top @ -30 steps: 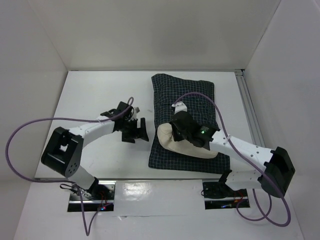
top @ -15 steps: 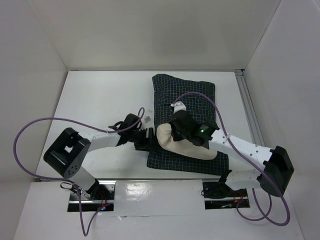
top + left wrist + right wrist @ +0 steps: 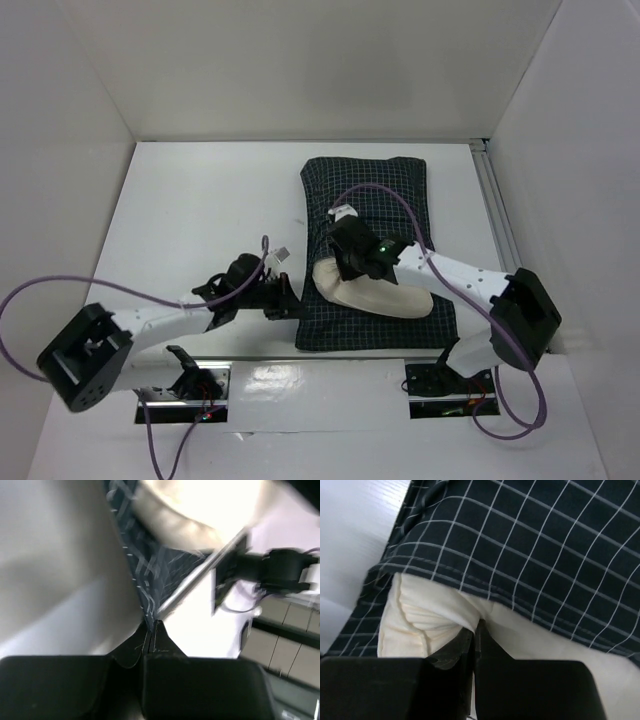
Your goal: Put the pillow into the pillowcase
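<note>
At the pillowcase corner, left gripper pinches cloth; right gripper pinches pillow.

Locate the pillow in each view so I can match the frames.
Top external: pillow lower centre, near end sticking out of the pillowcase.
Left wrist: blurred cream mass along the top, above the pillowcase.
Right wrist: lower left to centre, tucked under the pillowcase hem.
Shared landmark: the pillowcase's white grid check.
</note>
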Robot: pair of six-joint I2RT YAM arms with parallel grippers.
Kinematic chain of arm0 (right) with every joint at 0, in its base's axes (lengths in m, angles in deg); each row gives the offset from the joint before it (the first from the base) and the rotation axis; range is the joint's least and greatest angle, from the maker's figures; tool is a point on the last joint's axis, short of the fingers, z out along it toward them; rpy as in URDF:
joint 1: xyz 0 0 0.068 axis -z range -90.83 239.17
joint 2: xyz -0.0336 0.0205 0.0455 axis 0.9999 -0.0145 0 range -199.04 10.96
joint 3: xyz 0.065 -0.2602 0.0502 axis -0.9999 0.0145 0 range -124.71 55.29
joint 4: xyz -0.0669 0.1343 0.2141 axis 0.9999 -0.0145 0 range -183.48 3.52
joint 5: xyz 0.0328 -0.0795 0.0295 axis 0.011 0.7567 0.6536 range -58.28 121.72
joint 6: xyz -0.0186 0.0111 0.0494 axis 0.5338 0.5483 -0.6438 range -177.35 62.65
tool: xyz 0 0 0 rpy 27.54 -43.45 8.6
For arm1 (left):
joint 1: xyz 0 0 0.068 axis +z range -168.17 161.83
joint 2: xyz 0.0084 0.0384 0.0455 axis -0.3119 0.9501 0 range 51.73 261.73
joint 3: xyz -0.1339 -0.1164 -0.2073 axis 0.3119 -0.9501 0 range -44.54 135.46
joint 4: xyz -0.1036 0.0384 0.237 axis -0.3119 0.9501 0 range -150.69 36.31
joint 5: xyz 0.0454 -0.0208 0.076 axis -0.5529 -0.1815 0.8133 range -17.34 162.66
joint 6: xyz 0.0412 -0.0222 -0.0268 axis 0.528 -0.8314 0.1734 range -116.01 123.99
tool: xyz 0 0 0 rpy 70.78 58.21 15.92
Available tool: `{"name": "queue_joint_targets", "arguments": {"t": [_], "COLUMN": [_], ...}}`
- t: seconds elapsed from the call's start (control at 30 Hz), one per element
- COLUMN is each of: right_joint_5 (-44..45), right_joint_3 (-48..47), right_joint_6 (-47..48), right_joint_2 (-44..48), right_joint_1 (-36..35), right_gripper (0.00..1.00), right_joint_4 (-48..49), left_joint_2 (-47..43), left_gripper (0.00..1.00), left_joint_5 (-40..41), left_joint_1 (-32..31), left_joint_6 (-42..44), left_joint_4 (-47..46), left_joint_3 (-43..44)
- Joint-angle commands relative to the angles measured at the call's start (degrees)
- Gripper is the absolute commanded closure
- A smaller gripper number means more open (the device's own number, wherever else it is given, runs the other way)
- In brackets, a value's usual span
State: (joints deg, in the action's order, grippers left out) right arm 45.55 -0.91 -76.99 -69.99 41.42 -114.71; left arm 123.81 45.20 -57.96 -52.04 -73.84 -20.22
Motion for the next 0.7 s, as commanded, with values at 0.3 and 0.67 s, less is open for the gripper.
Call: {"name": "queue_joint_targets", "arguments": {"t": [0.3, 0.67], "right_joint_5": [-3.1, -11.8], "right_joint_3": [-16.3, -37.1], "right_joint_6": [8.2, 18.0], "right_joint_2": [-9.4, -24.6], "right_joint_1": [9.1, 2.4], "right_gripper": [1.0, 1.0], "right_joint_4": [9.8, 11.5], "left_joint_2": [-24.6, -32.4], "left_gripper": [1.0, 1.0], "left_joint_5": [3.8, 10.9], "left_joint_1": [-6.1, -10.1], "left_joint_6": [-3.2, -8.4], "left_joint_4": [18.8, 20.5], "left_joint_3": [3.6, 3.8]}}
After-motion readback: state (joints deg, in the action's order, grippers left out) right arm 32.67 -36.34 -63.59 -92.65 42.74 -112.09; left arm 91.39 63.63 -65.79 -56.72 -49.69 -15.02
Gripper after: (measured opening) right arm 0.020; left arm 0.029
